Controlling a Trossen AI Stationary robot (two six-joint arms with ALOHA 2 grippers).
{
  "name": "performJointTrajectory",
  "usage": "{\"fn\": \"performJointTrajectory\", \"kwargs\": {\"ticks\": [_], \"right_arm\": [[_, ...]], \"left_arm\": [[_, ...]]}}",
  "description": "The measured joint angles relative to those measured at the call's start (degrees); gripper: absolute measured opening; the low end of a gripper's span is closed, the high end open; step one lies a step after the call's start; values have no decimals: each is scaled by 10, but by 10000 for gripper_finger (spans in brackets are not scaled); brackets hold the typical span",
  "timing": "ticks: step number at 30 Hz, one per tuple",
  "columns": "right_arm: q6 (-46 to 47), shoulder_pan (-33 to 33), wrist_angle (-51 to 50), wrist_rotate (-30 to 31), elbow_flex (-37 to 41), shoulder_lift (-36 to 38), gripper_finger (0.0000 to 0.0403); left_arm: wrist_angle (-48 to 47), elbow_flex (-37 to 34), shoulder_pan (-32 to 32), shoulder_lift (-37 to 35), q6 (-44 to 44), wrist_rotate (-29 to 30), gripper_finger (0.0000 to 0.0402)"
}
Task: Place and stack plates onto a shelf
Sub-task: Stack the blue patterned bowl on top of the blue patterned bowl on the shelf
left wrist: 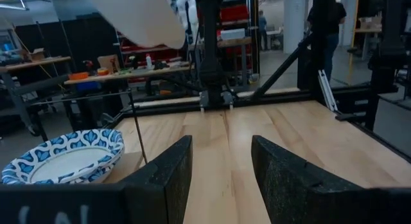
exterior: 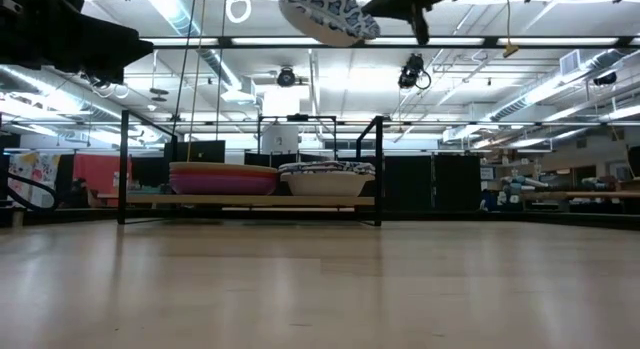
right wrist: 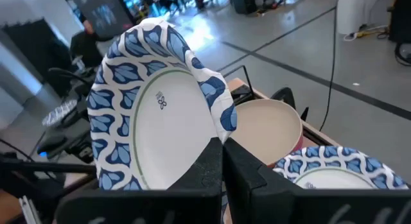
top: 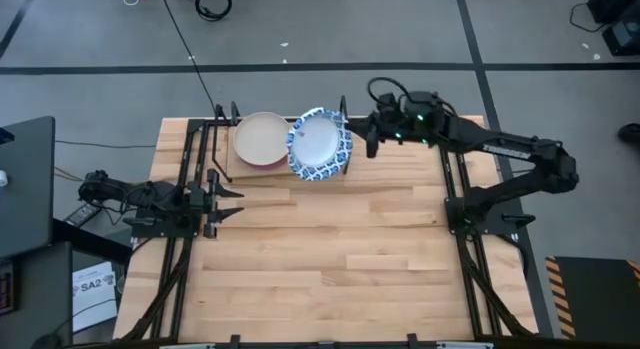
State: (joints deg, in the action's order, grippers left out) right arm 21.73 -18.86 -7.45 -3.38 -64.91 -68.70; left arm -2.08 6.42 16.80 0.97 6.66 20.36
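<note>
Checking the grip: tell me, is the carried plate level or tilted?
Tilted: the blue-patterned plate slants above the shelf, right gripper jaws shut on its rim.

Only readable text: "SA2" on a white label sheet (top: 92,286), on the floor off the tabletop (top: 330,249) near its front-left corner. Small mark on held plate (right wrist: 154,121) centre: illegible.

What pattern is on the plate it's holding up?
Blue-and-white leaf shapes around a white centre on the plate; right wrist view.
</note>
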Motion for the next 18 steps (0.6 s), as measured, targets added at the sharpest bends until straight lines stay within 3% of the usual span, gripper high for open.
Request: {"fn": "performJointTrajectory", "kwargs": {"ticks": [11, 18], "right_arm": [[-52, -78, -9, -109, -138, -142, 8], [-53, -117, -75, -120, -208, -198, 7]], "left_arm": [[66, -56, -2, 0, 5, 22, 167], [72, -59, -33, 0, 17, 27, 167]]}}
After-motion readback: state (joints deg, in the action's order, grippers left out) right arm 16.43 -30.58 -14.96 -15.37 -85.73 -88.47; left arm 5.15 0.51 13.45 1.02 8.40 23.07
